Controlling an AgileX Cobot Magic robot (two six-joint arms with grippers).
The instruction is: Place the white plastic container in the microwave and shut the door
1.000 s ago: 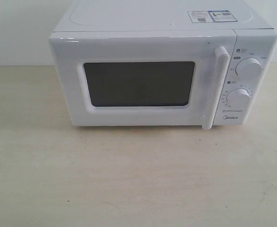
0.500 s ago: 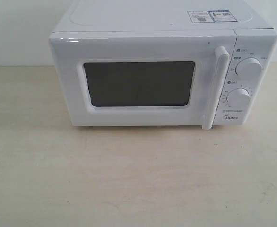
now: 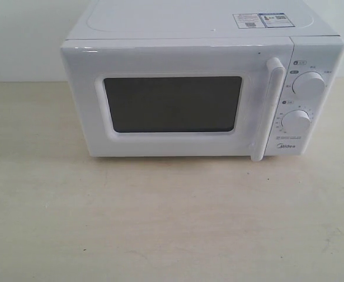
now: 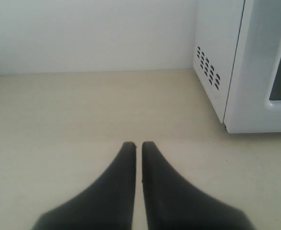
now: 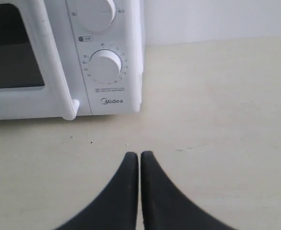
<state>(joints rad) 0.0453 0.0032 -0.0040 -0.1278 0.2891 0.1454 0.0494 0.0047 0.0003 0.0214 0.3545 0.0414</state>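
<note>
Toward the far edge of the worktop, against the wall: microwave, white, one unit, front facing the near edge. Door: shut flush, dark window, long vertical handle just beside two round dials. White plastic container: not seen in any view, and nothing can be made out through the dark window, so whether it sits inside cannot be told. Left fingers: pressed together, holding nothing, low over bare worktop off the microwave's vented side, apart from it. Right fingers: pressed together, holding nothing, low over bare worktop in front of the dial panel, apart from it. Hazards, as judged: should the door need opening, a pull on the handle could drag the whole unit toward the near edge, its weight alone holding it; a reach for the handle that strays sideways could turn a dial; fingers left pressed together could not hook the handle and would only push against it.
</note>
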